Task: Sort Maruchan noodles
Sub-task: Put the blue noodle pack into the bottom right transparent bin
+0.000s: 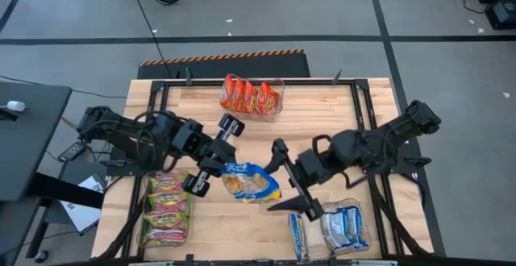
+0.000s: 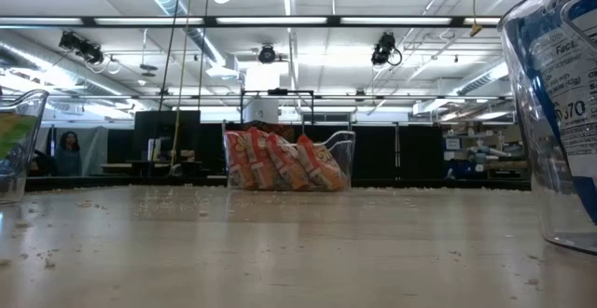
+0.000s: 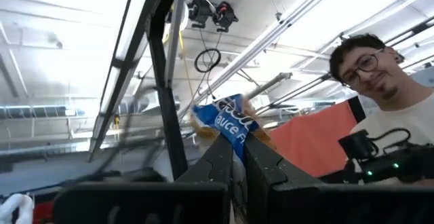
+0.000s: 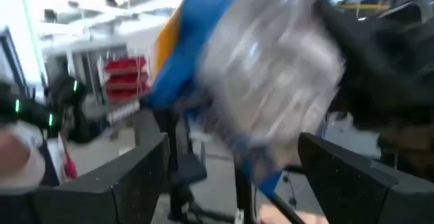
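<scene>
- At the tabletop's (image 1: pixel 242 105) left front, a clear bin (image 1: pixel 167 209) holds the green-pink-yellow packets (image 1: pixel 165 204), laid flat in a row.
- The left pincer (image 1: pixel 211 168) is shut on the edge of a blue-white-yellow packet (image 1: pixel 251 183), holding it up off the wood near the middle of the tabletop; the left wrist view shows the wrapper's end (image 3: pixel 227 119) nipped between the two dark fingers.
- This packet looks light, with a thin, crinkly, slick wrapper over a brittle noodle block, so I judge a pinch on the flat seam edge safest; squeezing the middle could crack the noodles.
- Behind it, at the far edge, a second clear bin (image 1: pixel 256 97) holds the red-orange packets (image 1: pixel 250 95), standing on edge.
- The right pincer (image 1: pixel 292 187) stands wide open just beside the held packet, gripping nothing; the packet fills the right wrist view, between its fingers.
- At the right front, a third bin (image 1: pixel 339 227) holds more blue-white-yellow packets (image 1: pixel 345 224).
</scene>
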Robot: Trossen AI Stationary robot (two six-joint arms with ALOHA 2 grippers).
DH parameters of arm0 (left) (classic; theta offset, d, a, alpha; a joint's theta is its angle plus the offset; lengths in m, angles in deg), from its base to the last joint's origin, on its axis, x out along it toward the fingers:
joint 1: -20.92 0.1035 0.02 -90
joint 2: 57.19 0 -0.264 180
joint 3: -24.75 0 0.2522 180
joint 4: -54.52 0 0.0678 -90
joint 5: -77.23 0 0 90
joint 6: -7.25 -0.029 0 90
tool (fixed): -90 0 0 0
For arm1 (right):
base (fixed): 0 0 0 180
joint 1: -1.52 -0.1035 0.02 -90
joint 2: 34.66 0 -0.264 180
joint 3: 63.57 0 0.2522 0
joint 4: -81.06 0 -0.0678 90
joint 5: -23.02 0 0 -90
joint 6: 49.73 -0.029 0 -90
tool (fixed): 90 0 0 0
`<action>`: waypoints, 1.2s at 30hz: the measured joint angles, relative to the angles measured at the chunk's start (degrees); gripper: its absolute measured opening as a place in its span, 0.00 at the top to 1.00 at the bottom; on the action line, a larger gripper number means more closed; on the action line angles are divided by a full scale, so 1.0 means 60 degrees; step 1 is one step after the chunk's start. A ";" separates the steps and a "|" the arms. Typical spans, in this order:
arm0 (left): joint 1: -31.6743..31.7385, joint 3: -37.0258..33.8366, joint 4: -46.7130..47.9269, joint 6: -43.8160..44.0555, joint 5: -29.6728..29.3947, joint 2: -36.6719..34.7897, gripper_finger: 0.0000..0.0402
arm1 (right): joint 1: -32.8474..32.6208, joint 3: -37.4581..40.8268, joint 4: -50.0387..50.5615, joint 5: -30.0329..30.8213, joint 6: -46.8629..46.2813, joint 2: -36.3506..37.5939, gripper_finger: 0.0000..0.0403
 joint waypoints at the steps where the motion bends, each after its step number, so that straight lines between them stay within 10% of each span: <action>1: 0.0033 0.0000 -0.0036 0.0001 -0.0004 -0.0008 0.96 | -0.0056 0.0000 0.0226 0.0002 0.0194 0.0018 0.17; 17: 0.0609 0.0007 0.0688 -0.0004 -0.0541 -0.0095 0.94 | -0.0065 0.0000 -0.0934 0.3303 0.1158 0.0007 0.21; 27: 0.0605 0.0004 0.1477 0.0604 -0.1048 -0.0431 0.85 | -0.0012 0.0000 -0.1340 0.3602 0.1181 -0.0004 0.53; 36: 0.0397 -0.0015 0.5031 0.0784 -0.1530 -0.2130 0.57 | -0.0091 0.0000 -0.0754 0.3949 0.2586 0.0143 0.71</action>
